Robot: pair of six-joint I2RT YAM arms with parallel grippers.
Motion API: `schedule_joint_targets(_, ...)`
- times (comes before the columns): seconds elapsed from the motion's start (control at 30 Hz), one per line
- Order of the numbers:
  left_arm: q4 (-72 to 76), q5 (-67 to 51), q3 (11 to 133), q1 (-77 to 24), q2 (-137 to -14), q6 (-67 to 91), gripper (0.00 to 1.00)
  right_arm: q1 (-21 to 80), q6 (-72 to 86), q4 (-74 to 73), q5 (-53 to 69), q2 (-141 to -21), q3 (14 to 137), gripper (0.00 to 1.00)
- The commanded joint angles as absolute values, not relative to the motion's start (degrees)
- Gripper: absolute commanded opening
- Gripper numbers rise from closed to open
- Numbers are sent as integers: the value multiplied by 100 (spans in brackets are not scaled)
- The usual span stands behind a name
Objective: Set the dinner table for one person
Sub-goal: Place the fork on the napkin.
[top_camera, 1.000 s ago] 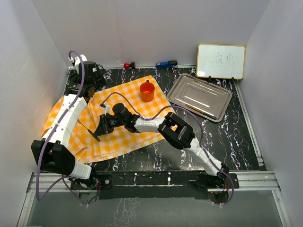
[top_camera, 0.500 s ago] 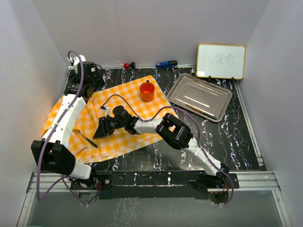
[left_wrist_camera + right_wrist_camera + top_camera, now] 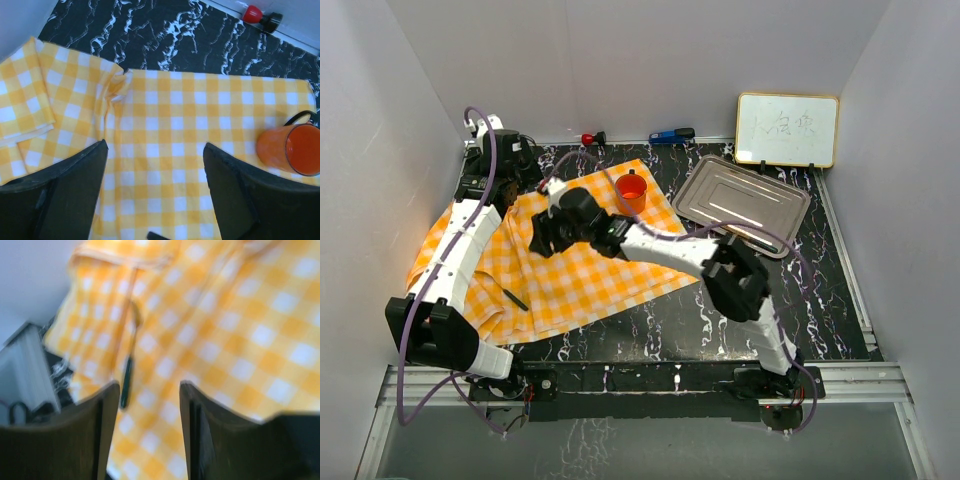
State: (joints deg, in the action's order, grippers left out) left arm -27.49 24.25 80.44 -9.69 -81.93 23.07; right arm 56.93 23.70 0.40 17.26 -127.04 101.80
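The dinner table is black marble with an orange-and-white checked cloth spread over its left half. An orange cup stands on the cloth's far side, and it shows at the right of the left wrist view as the cup. A dark-handled spoon lies on the cloth's near left part, seen blurred as the spoon. My right gripper hovers open and empty above the cloth. The left gripper hangs open over the cloth's far left corner, holding nothing.
A rectangular steel tray sits at the back right with a thin utensil along its near rim. A small whiteboard leans on the back wall. A red-capped item and a blue item lie at the far edge.
My right gripper opened and let go of the spoon, which now lies on the cloth. The gripper then rose and drew back toward the cup. The left arm stayed still.
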Motion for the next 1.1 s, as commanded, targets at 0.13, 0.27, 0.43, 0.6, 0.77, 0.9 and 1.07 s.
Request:
schedule_joint_targets(0.13, -2743, 1937, 7965, -940, -8142, 2226, 76, 4004, 1118, -2244, -697, -10667, 9525, 53)
schedule_joint_targets(0.27, -2740, 1608, 7972, -940, -8339, 2249, 76, 3363, 1134, -2572, -1059, -10460, 8786, 54)
schedule_joint_targets(0.43, -2781, 1503, 7980, -940, -8400, 2203, 76, 2898, 1029, -3063, -1414, -10491, 8719, 57)
schedule_joint_targets(0.6, -2919, 1498, 8010, -940, -8440, 2127, 77, 2276, 1145, -3608, -1599, -10482, 8725, 59)
schedule_joint_targets(0.77, -2881, 853, 7875, -419, -8480, 2396, 76, 1815, 1318, -3858, -1781, -10237, 8412, 60)
schedule_joint_targets(0.9, -2713, 353, 7656, -20, -8443, 2532, 77, 1349, 1358, -3859, -1620, -9873, 8011, 61)
schedule_joint_targets(1.07, -2387, -441, 7348, 451, -8406, 2754, 77, 827, 1384, -3885, -1407, -9586, 7430, 61)
